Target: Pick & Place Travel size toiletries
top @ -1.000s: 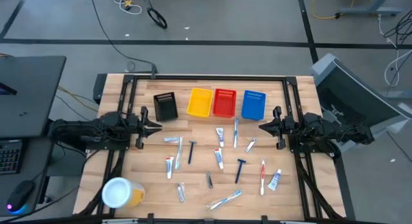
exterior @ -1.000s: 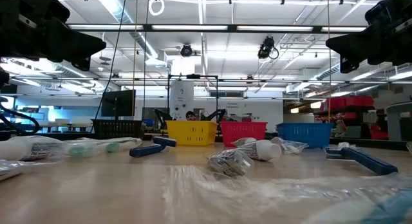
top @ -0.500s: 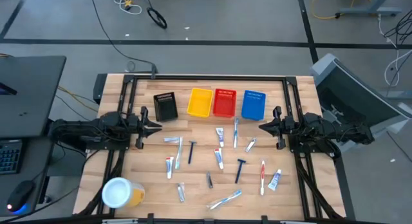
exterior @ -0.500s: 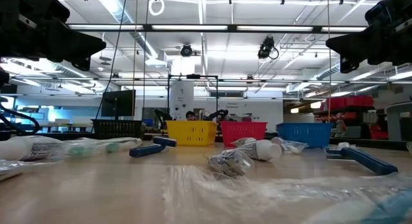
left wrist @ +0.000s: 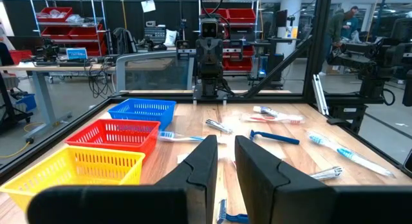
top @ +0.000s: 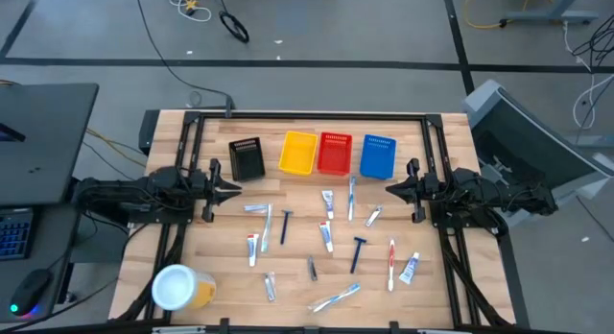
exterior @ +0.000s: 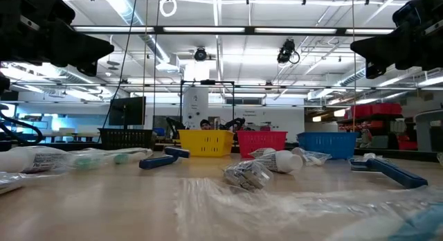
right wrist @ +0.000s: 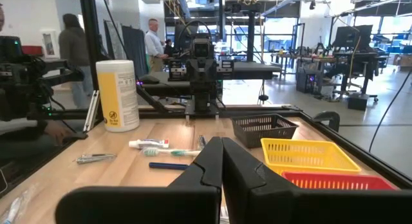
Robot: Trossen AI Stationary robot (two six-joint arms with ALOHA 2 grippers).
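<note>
The travel size toiletries lie loose on the wooden table between the two arms. Among them are a white tube (top: 328, 202), a blue-handled razor (top: 358, 252), a slim toothbrush (top: 351, 198) and a silvery packet (top: 256, 208). Each lies flat on its side on the boards. My left gripper (top: 235, 190) hovers at the table's left side, pointing level toward the middle. A narrow gap shows between its fingers (left wrist: 226, 161), with nothing in it. My right gripper (top: 389, 190) hovers at the right side, facing it, fingers shut together (right wrist: 222, 161) and holding nothing.
Along the far side stand a black basket (top: 247, 159), a yellow basket (top: 297, 153), a red basket (top: 335, 154) and a blue basket (top: 377, 156). A white-lidded yellow tub (top: 180, 287) stands at the near left corner. A dark metal frame (top: 307, 114) runs round the table.
</note>
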